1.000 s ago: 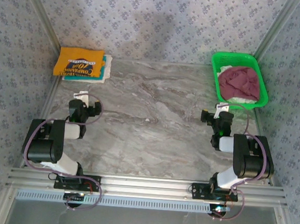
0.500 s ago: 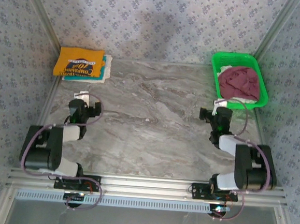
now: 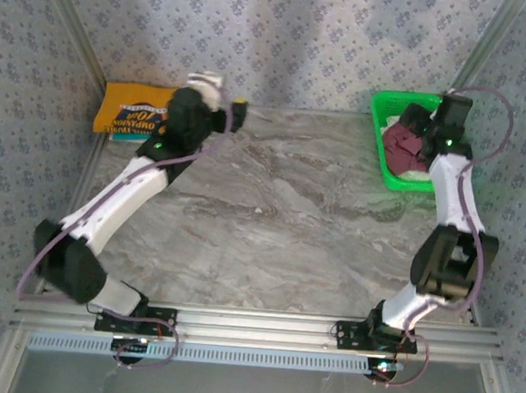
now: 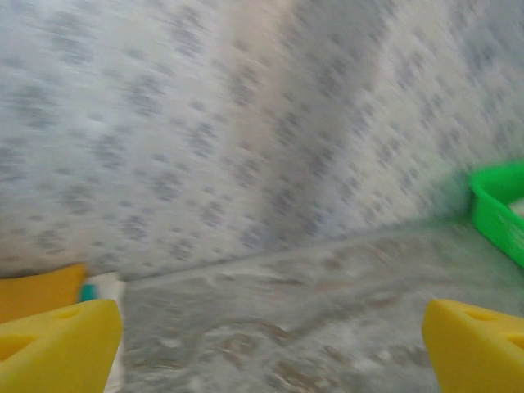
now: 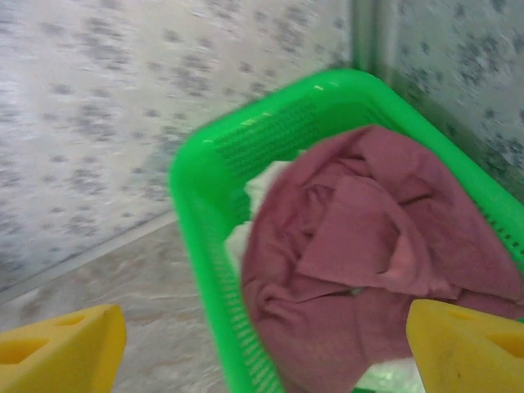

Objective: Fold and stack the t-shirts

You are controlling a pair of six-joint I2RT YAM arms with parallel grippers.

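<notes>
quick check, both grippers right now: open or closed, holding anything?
Left gripper: open, holding nothing.
Right gripper: open, holding nothing, over the maroon t-shirt in the green basket.

Picture blurred. Left gripper (image 4: 270, 352) spread wide, yellow pads (image 4: 57, 344) at the near left and near right corners, nothing between them. Grey marbled table (image 4: 286, 303) beyond. Patterned wall (image 4: 205, 123) at far side. Yellow-orange shirt (image 4: 37, 291) far left, teal cloth (image 4: 87, 292) and white cloth (image 4: 108, 288) just beside it. Green basket (image 4: 495, 209) at right edge.
</notes>
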